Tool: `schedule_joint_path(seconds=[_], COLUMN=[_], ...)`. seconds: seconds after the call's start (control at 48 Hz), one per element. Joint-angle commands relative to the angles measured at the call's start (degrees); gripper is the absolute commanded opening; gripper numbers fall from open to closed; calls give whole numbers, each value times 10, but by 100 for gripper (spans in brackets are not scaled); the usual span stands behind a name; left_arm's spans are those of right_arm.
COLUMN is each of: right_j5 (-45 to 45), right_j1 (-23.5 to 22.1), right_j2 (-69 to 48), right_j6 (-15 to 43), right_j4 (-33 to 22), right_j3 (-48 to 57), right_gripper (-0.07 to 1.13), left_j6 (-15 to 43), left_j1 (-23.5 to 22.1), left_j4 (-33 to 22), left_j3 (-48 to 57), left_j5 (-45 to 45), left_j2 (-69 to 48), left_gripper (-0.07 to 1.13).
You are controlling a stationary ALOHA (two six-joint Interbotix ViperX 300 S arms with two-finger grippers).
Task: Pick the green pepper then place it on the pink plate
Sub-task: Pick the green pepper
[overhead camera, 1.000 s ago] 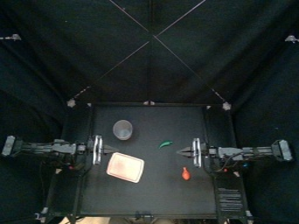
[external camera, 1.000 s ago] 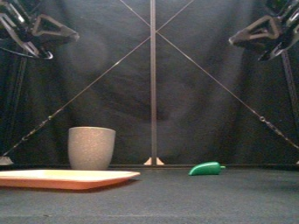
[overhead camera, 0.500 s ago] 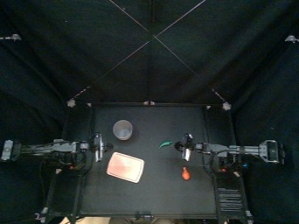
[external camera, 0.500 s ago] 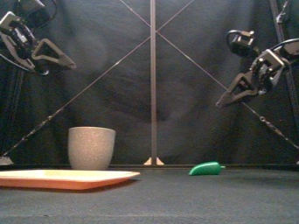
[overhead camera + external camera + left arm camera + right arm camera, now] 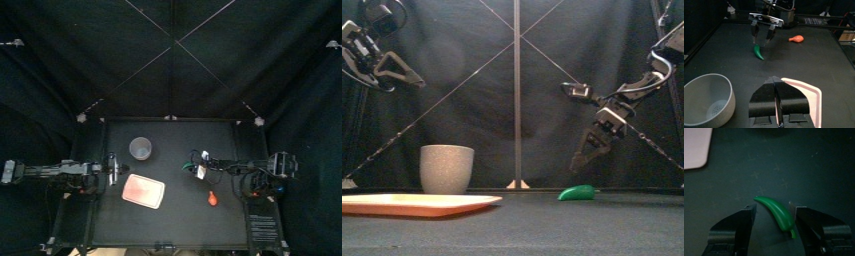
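The pepper [image 5: 579, 192] lies on the table [image 5: 616, 228] right of centre, well apart from the tray [image 5: 416, 204] at front left and the cup [image 5: 446, 168] behind it. The right gripper [image 5: 585, 163] hangs just above the pepper, jaws spread and holding nothing — its wrist view shows the pepper between them, not gripped. The left gripper [image 5: 777, 80] rests high at the left, jaws pressed together on nothing — a red toy [image 5: 210, 199] lies nearer the front.

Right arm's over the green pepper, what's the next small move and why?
Probably lower the right gripper straight down so its open jaws straddle the green pepper. In the front view it hangs above the pepper, clear of the table, and its wrist view shows the pepper centred between the jaws.
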Motion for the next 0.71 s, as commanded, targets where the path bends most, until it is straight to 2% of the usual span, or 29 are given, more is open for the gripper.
schedule_joint_path(seconds=[0.021, 0.292, 0.521, 0.708], right_j5=[18, 58, 61, 67], right_j1=[-13, -27, -28, -25], right_j2=[32, 59, 59, 59], right_j6=[1, -1, 4, 4], right_j4=[-22, -48, -45, -26], right_j3=[-35, -62, -50, -44], right_gripper=[89, 89, 88, 78], left_j6=[-3, -3, -1, -1], left_j1=[2, 2, 2, 2], left_j4=[0, -15, -29, -29], left_j3=[-5, 1, 4, 2], left_j5=[-4, -5, -5, -5], left_j2=[2, 2, 3, 3], left_gripper=[11, 11, 11, 11])
